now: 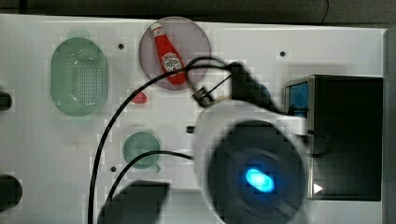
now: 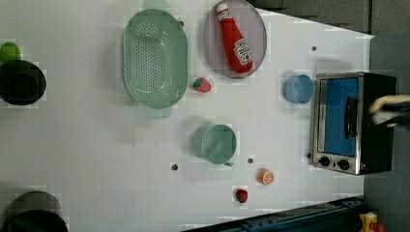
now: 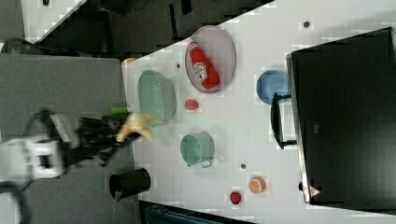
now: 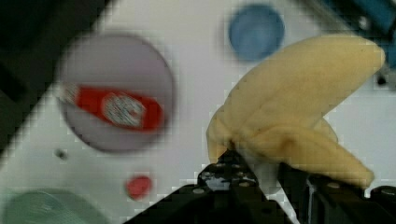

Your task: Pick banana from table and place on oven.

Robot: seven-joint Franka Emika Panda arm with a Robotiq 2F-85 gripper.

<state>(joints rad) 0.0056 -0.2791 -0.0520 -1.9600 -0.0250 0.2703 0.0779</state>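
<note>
In the right view, left to right: a black gripper [image 3: 122, 135] is seen pinching a soft, plush-looking pale yellow banana [image 3: 136, 125] with splayed peel strips, held in the air off the smooth white tabletop [image 3: 233, 135]. A perforated green oval colander [image 3: 156, 95] is seen next, then a glossy red ketchup bottle [image 3: 201, 65] lying on a round grey plate [image 3: 224, 51], then a boxy oven [image 3: 345, 126] with a flat matte black top.
</note>
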